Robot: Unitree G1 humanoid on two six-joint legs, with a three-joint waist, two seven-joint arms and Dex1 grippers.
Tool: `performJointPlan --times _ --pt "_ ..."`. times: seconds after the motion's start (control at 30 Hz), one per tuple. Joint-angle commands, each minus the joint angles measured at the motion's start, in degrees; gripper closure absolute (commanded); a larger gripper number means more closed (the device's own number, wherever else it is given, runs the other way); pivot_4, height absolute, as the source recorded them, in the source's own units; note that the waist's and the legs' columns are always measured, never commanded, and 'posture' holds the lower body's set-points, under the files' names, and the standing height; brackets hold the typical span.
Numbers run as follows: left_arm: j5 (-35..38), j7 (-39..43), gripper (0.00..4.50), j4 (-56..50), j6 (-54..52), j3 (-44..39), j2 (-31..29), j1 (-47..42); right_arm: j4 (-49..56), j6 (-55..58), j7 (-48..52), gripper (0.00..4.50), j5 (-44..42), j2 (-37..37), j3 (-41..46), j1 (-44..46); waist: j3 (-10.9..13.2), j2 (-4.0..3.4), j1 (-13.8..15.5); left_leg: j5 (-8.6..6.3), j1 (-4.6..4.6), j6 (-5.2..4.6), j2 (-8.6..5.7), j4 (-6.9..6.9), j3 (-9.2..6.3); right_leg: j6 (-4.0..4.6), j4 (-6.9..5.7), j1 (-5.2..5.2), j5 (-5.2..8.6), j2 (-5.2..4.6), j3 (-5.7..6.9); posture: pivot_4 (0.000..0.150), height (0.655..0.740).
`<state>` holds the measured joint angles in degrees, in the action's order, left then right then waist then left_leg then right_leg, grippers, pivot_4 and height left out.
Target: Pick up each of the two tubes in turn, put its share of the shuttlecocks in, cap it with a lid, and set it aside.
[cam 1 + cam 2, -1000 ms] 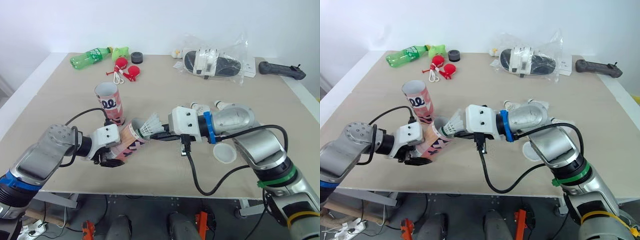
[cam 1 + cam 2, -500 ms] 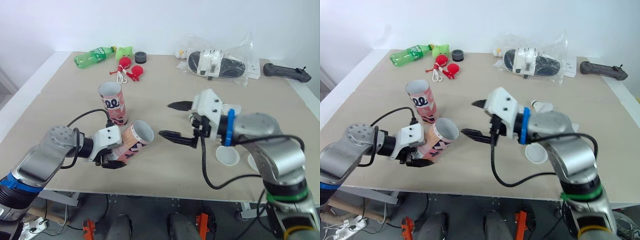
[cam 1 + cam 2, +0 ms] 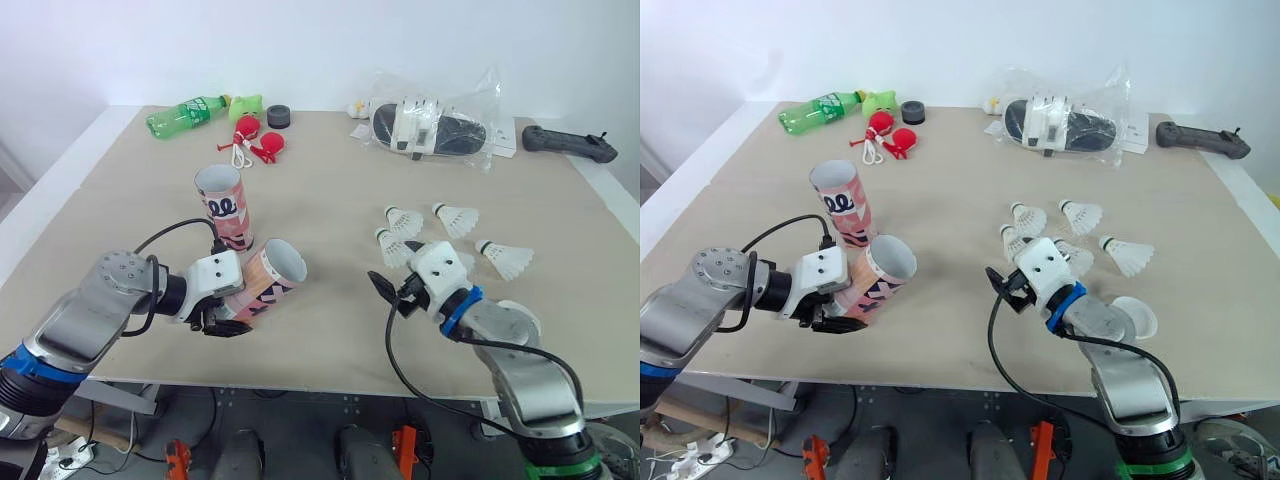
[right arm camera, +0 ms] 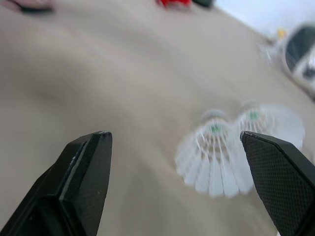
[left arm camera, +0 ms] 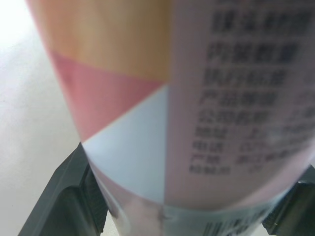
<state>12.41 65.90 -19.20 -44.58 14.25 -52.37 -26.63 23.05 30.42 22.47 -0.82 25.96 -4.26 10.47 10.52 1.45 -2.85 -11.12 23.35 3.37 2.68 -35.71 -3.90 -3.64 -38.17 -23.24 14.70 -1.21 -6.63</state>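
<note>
**Right end effector withdrawn from tube mouth**

Right end effector (image 3: 392, 294): had backed away from the tube within the last second, and its fingers were spread and empty beside the loose shuttlecocks (image 3: 403, 220). One shuttlecock was probably loaded, with the next pick pending.
Left end effector (image 3: 222, 320): was clamped on the tilted tube (image 3: 268, 280), a printed cardboard cylinder with an open mouth, low over the matte beige surface (image 3: 330, 170).
Second tube (image 3: 224, 205): stood upright close behind.
Shuttlecocks: were white feathered cones with rounded corks.

Table (image 3: 330, 170): upright tube (image 3: 225, 207) left of centre, tilted tube (image 3: 268, 280) just in front of it. Shuttlecocks (image 3: 456, 218) clustered right of centre, lid (image 3: 1137, 315) nearer the front edge. Far side: bottle (image 3: 185, 110) left, plastic bag (image 3: 435, 122) right of centre, controller (image 3: 565, 143) rightmost.
</note>
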Motion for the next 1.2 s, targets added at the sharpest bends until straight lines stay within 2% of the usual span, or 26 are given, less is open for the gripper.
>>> performJointPlan --times 0.03,0.47,0.57,0.6,0.73,0.8,0.93,1.1,1.2 --pt "0.3 0.7 1.23 0.0 -0.1 2.5 0.4 1.1 -0.9 0.7 -2.7 0.02 1.6 -2.5 -1.5 2.0 0.0 -0.02 0.0 0.0 0.0 0.0 0.0 0.0 0.0 -0.01 0.0 0.0 0.0 0.0 0.0 0.15 0.74" --pt "0.8 0.1 1.23 -0.6 -0.5 1.6 0.3 1.4 -15.7 -2.2 -14.4 0.02 7.9 -12.4 -2.9 9.2 0.0 0.01 0.1 0.02 0.01 0.02 0.0 0.01 -0.02 -0.14 0.0 0.01 -0.07 0.0 0.01 0.15 0.74" --pt "0.9 -0.2 1.23 -0.8 -0.6 1.5 0.3 1.4 -16.8 -2.8 -15.9 0.83 8.7 -13.5 -3.1 9.6 0.0 0.01 0.1 0.02 0.01 0.02 0.0 0.04 -0.02 -0.28 0.0 0.02 -0.1 -0.01 0.01 0.15 0.74" --pt "0.9 -0.2 1.23 -0.9 -0.7 1.5 0.3 1.4 -16.9 -2.8 -16.5 1.25 9.0 -13.9 -3.1 9.7 0.0 0.01 0.1 0.02 0.01 0.02 0.0 0.05 -0.02 -0.28 0.0 0.02 -0.1 -0.01 0.01 0.15 0.74" --pt "1.0 -0.3 1.23 -1.1 -0.8 1.5 0.4 1.4 -16.6 -2.9 -16.9 3.2 9.4 -14.3 -2.9 9.3 0.0 0.01 0.1 0.02 0.02 0.02 -0.01 0.05 -0.03 -0.28 0.0 0.01 -0.1 -0.01 0.01 0.15 0.74" --pt "0.9 -0.4 1.23 -1.0 -0.8 1.6 0.5 1.3 -16.1 -3.0 -16.7 4.42 9.5 -14.1 -2.9 8.9 0.0 0.01 0.0 0.02 0.02 0.02 -0.01 0.08 -0.03 -0.27 0.0 0.0 -0.1 0.0 0.01 0.15 0.74" --pt "0.9 -0.3 1.23 -0.9 -0.8 1.7 0.7 1.2 -13.7 -3.6 -14.5 4.42 8.8 -13.2 -3.6 7.4 0.0 0.01 0.1 0.02 0.02 0.02 -0.01 0.1 -0.03 -0.29 0.0 0.01 -0.07 -0.01 0.01 0.15 0.74" --pt "1.0 -0.2 1.23 -1.2 -1.0 1.7 0.5 1.3 -2.8 -3.7 -5.9 4.42 4.9 -10.1 -5.2 3.2 0.0 0.0 0.1 0.01 0.03 0.02 -0.01 0.14 -0.04 -0.3 0.01 -0.01 -0.02 -0.01 0.01 0.15 0.74" --pt "0.9 -0.1 1.23 -1.2 -0.9 1.7 0.3 1.5 4.1 -3.5 1.3 4.42 -0.7 -7.1 -4.0 2.3 0.0 0.0 0.1 0.01 0.03 0.02 -0.01 0.13 -0.04 -0.3 0.01 0.0 -0.02 -0.01 0.01 0.15 0.74"
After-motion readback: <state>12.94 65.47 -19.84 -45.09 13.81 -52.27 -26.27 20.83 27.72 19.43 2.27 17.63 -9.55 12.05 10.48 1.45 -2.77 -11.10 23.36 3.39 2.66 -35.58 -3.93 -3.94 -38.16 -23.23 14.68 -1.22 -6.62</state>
